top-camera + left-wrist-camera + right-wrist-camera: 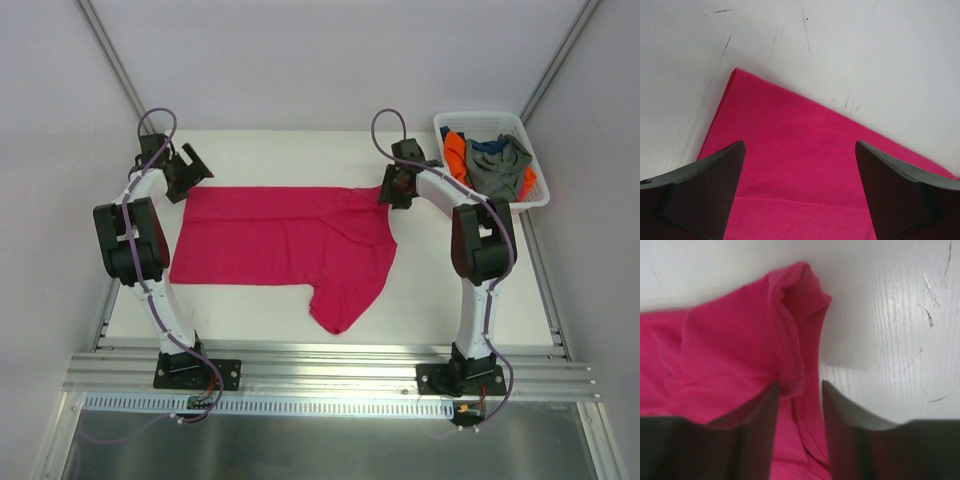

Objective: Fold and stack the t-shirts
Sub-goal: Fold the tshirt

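A magenta-pink t-shirt (pixel 280 235) lies spread flat across the white table (pixel 300 155), with one sleeve pointing toward the near edge. My left gripper (pixel 192 168) hovers over its far left corner, wide open, with only flat pink cloth (pixel 790 115) below the gap (pixel 800 145). At the shirt's far right corner is my right gripper (pixel 390 190). Its fingers stand a little apart (pixel 800 385), and a bunched pink hem (pixel 795 340) lies loose between them. Grey (pixel 500 165), orange (pixel 455 150) and dark blue (pixel 487 146) t-shirts sit crumpled in the basket.
A white plastic basket (pixel 537 200) stands at the far right corner of the table, just right of the right arm. Grey walls close in the table at the left, right and back. An aluminium rail (pixel 320 360) runs along the near edge.
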`<action>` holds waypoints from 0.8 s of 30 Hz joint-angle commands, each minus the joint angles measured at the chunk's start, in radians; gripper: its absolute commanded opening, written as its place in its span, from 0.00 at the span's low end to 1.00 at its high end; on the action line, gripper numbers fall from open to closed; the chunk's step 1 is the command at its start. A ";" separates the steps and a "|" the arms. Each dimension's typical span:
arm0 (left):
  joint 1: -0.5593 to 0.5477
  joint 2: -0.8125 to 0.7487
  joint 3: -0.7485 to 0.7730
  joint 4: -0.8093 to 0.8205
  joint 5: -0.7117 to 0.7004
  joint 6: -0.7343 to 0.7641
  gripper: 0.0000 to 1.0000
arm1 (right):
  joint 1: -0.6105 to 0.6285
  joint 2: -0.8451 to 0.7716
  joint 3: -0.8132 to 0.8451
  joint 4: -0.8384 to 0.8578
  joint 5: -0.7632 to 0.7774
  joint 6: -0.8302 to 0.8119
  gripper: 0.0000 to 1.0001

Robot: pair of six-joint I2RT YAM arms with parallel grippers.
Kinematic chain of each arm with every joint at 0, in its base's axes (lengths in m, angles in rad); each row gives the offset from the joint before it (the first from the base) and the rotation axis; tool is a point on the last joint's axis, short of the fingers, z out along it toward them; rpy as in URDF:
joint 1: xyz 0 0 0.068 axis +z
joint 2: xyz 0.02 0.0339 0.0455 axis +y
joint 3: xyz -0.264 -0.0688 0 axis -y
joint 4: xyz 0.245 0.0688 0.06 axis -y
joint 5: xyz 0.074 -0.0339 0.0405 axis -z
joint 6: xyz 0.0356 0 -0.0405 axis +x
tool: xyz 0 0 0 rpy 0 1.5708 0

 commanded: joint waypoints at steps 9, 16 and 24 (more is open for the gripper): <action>-0.010 -0.098 -0.013 0.011 0.037 0.042 0.93 | 0.060 -0.240 0.026 -0.145 -0.074 -0.064 0.57; -0.010 -0.146 -0.064 0.011 0.036 0.050 0.93 | 0.170 -0.358 -0.287 -0.134 -0.006 0.082 0.52; -0.012 -0.173 -0.091 0.009 0.033 0.059 0.93 | 0.194 -0.314 -0.266 -0.136 0.072 0.115 0.44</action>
